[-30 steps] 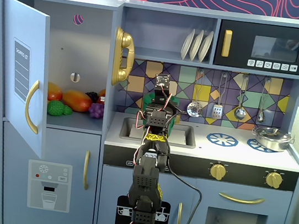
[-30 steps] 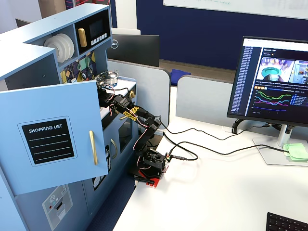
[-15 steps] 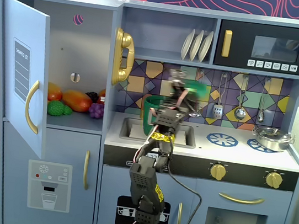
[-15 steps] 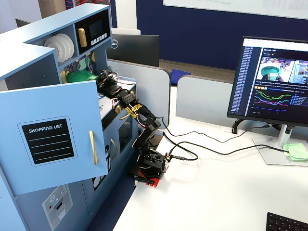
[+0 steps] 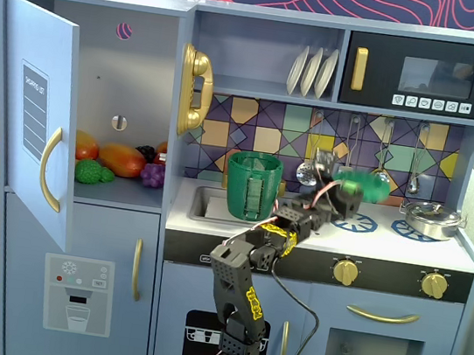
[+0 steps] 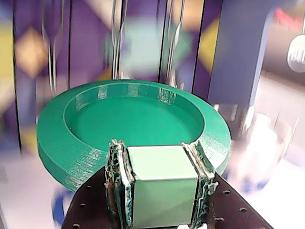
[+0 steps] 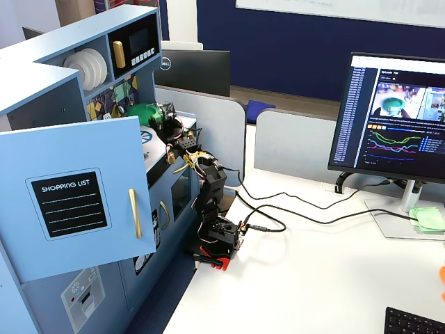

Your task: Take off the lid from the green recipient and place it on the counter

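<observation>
My gripper (image 6: 157,150) is shut on the pale green square knob of the lid (image 6: 133,119), a bright green round disc with a raised rim. In a fixed view the lid (image 5: 368,185) is blurred and held in the air above the counter (image 5: 386,244), over the blue burner ring, with the gripper (image 5: 347,195) just left of it. The green recipient (image 5: 253,186) stands open in the sink, left of the gripper and apart from it. The other fixed view shows the lid (image 7: 142,113) in the gripper (image 7: 161,117) in front of the kitchen's tiled wall.
A silver metal pot (image 5: 430,220) sits on the right burner. Hanging utensils (image 5: 415,167) are behind the lid. The sink cut-out (image 5: 203,201) is around the recipient. The fridge door (image 5: 38,114) stands open with toy fruit (image 5: 120,159) inside.
</observation>
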You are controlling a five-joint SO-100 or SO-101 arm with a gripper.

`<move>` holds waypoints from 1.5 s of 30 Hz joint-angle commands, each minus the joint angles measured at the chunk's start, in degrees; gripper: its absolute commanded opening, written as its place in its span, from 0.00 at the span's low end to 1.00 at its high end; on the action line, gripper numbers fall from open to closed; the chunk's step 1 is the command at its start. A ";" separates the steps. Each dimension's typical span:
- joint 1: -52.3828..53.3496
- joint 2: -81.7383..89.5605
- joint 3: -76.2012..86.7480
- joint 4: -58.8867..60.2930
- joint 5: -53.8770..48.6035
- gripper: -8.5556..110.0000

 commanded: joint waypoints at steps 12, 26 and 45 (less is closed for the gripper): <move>0.44 -2.99 9.93 -8.61 -1.23 0.07; -1.23 5.89 8.53 -2.46 -0.70 0.26; -22.59 60.82 35.95 73.39 -4.22 0.13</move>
